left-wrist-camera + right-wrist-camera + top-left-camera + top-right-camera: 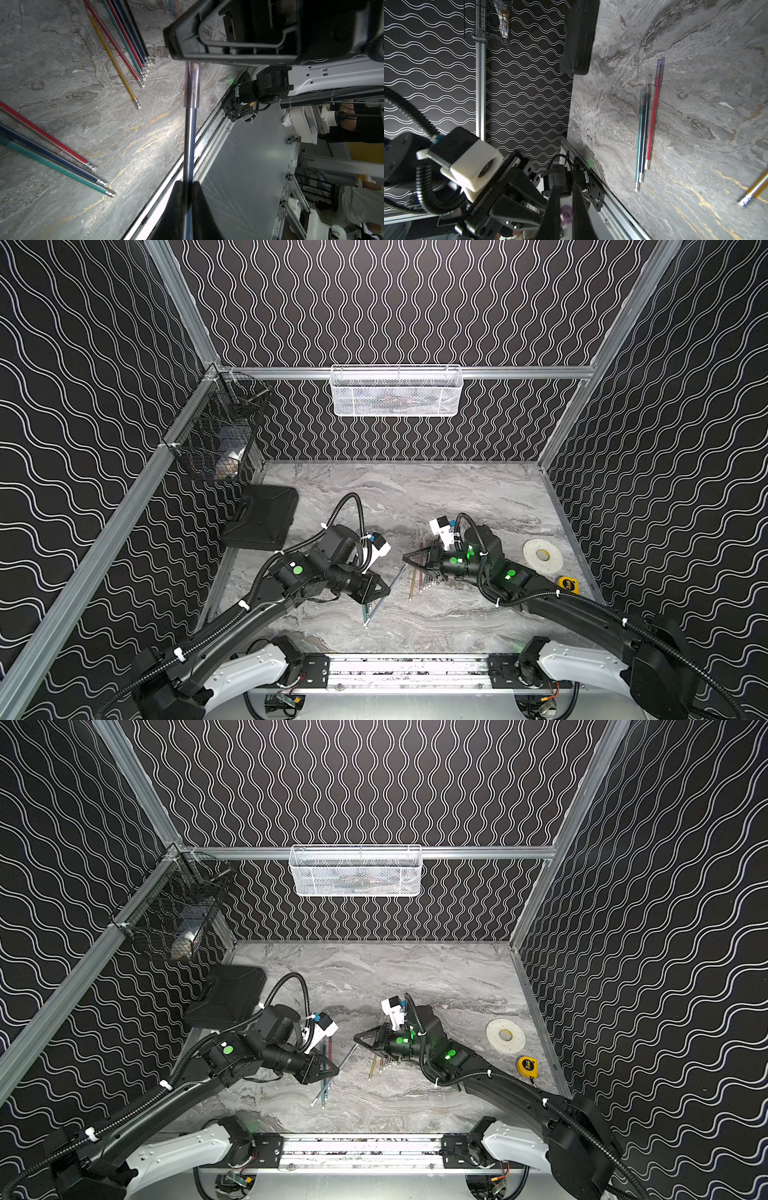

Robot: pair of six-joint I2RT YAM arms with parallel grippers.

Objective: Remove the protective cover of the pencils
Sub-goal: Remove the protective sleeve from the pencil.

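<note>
Pencils [133,41] lie in two bunches on the bench [457,497], about mid-width and nearer its front edge. Between the bunches your left gripper [188,184] pinches the shaft of one pencil [189,141], and your right gripper [182,56] is clamped on the clear cover [192,85] over its far end. You see that cover plainly only in the left wrist view; in both top views the pencil is just a thin slanted line. The right wrist view alone shows you that the three pencils [645,133] on the left arm's side wear clear covers, and it shows something round and purple between the right fingers.
</note>
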